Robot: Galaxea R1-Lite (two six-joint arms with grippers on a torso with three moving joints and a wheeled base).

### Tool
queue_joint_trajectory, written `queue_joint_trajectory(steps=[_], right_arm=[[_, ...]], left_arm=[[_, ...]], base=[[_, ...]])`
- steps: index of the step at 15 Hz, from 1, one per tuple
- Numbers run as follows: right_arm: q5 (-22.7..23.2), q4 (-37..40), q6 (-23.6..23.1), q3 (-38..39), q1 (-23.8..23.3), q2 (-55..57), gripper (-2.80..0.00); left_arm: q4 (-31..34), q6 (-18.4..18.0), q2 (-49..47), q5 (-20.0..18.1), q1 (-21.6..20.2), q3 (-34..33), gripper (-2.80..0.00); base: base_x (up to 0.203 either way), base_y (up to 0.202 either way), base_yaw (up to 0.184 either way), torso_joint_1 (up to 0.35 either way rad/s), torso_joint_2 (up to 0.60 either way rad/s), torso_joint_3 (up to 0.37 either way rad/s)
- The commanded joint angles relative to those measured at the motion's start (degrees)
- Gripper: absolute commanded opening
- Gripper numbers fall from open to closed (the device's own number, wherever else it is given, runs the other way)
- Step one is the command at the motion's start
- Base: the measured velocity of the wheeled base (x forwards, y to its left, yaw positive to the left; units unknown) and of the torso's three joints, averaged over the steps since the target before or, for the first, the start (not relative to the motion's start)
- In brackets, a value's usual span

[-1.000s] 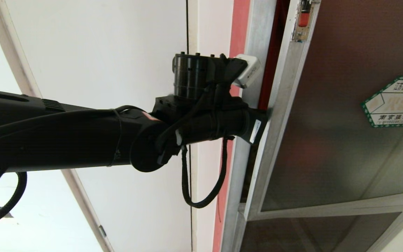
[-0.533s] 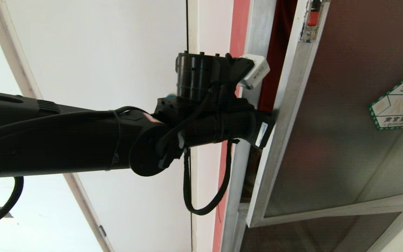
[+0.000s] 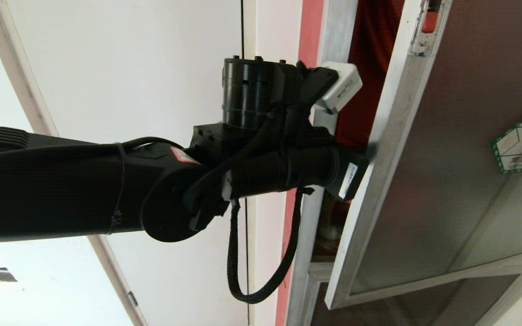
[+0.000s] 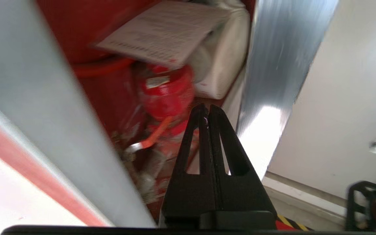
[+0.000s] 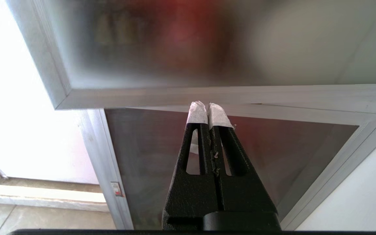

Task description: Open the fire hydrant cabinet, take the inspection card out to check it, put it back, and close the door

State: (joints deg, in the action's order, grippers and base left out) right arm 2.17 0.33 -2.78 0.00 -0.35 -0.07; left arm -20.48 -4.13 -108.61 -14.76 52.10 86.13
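Left gripper pressed together, tip behind the door edge, door ajar; inspection card sat inside fire hydrant cabinet; right gripper pressed together, parked low.

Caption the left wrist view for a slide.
Shut left claw in the gap behind the silver-framed glass door, pointing at the white printed inspection card.

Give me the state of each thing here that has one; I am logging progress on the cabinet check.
Dark glass door in silver aluminium frame: partly open, swung out from the cabinet.
Silver-framed fire hydrant cabinet: open, red interior showing.
White printed inspection card: inside the cabinet, untouched.
Left gripper: shut, reaching into the gap behind the door's edge.
Right gripper: shut, empty, pointing at the lower glass panel.
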Motion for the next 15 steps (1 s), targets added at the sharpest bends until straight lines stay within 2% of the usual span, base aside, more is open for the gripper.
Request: queue_joint_trajectory(steps=[1, 15], right_arm=[[0.03, 0.02, -0.03, 0.09, 0.0, -0.01, -2.8], [0.03, 0.02, -0.03, 0.09, 0.0, -0.01, -2.8]], left_arm=[[-0.17, -0.01, 1.15, -0.09, 1.33, -0.34, -2.8], [-0.17, -0.17, 6.13, -0.18, 10.29, -5.17, -2.8]], base=[[0.0, 0.0, 0.0, 0.0, 0.0, 0.0], [0.0, 0.0, 0.0, 0.0, 0.0, 0.0]])
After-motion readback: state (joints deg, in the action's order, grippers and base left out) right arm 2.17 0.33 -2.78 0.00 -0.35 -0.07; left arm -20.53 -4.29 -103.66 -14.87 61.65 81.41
